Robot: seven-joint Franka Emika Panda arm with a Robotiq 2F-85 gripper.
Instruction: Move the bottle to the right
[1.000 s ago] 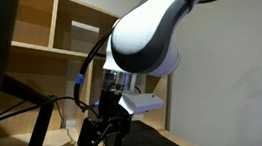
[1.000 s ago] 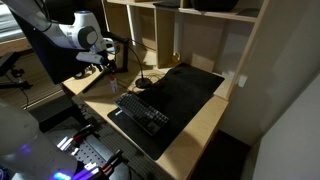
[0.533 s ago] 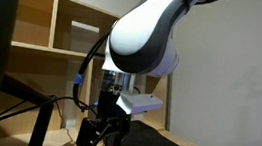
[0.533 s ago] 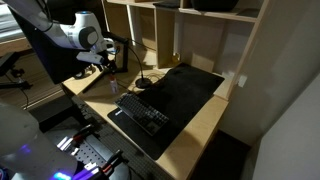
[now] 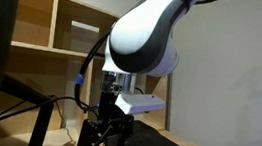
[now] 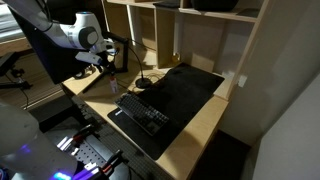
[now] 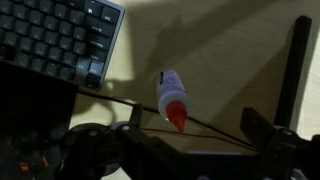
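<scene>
One bottle (image 7: 170,96), one keyboard (image 7: 58,38), one gripper (image 7: 190,158). The wrist view alone shows the bottle clearly (white, red cap): it is on the bare desk (image 7: 235,50), near the keyboard's corner, and the gripper's fingers stand wide apart, holding nothing. In an exterior view the arm (image 5: 145,37) fills the picture before wooden shelves (image 5: 68,30), and the bottle is hidden.

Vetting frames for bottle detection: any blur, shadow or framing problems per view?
Wrist view: bottle sharp enough but dim, soft shadows across the desk; open gripper a dark blur along the bottom. In an exterior view the arm fills the frame, bottle unseen. In an exterior view lighting is uneven and the bottle is tiny.
</scene>
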